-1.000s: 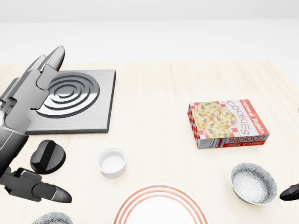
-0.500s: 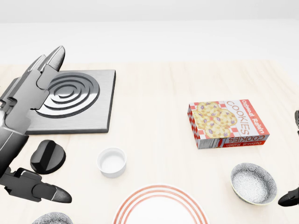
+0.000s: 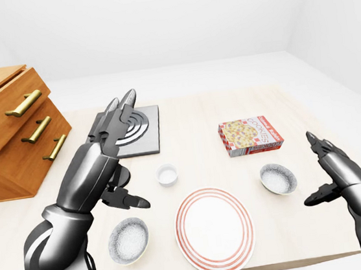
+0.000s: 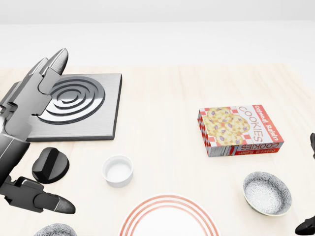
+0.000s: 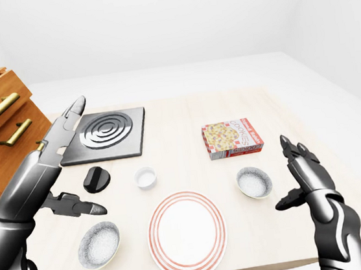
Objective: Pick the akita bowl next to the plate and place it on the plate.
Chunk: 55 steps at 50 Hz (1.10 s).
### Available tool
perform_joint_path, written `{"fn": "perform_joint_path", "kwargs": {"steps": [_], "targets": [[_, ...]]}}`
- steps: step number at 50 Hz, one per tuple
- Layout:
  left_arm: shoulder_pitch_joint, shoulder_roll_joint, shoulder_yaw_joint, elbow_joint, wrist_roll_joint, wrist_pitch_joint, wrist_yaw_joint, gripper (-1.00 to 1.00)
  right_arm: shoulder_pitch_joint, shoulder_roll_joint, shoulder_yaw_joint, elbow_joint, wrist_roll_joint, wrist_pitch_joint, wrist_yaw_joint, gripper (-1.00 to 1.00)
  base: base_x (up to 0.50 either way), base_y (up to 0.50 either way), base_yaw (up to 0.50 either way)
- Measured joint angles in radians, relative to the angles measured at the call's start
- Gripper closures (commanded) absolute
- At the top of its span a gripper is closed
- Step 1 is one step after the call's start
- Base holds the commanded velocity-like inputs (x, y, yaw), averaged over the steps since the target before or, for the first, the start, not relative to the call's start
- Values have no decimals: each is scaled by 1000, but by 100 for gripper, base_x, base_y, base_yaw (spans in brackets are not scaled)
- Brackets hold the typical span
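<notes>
akita bowl (image 5: 254, 182) right of plate (image 5: 186, 233), untouched

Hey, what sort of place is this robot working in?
Probably a simulated kitchen: a pale wooden table holds a grey square stove burner, a white round plate with red rings and a red box of cookies, and a brown wooden drawer cabinet stands at the left of the left-eye view.

Red-rimmed plate (image 5: 186, 234), patterned bowl (image 5: 254, 182) just right of it, right hand (image 5: 308, 181) spread wide near the bowl, not touching
</notes>
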<state>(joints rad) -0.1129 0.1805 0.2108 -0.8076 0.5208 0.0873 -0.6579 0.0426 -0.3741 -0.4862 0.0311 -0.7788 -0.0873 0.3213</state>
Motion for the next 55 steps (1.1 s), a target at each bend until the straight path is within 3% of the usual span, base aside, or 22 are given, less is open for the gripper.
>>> {"fn": "perform_joint_path", "kwargs": {"steps": [55], "targets": [[0, 0, 0, 2, -2, 0, 1, -100, -42, -7, 54, 36, -36, 0, -29, -100, 0, 0, 0]]}}
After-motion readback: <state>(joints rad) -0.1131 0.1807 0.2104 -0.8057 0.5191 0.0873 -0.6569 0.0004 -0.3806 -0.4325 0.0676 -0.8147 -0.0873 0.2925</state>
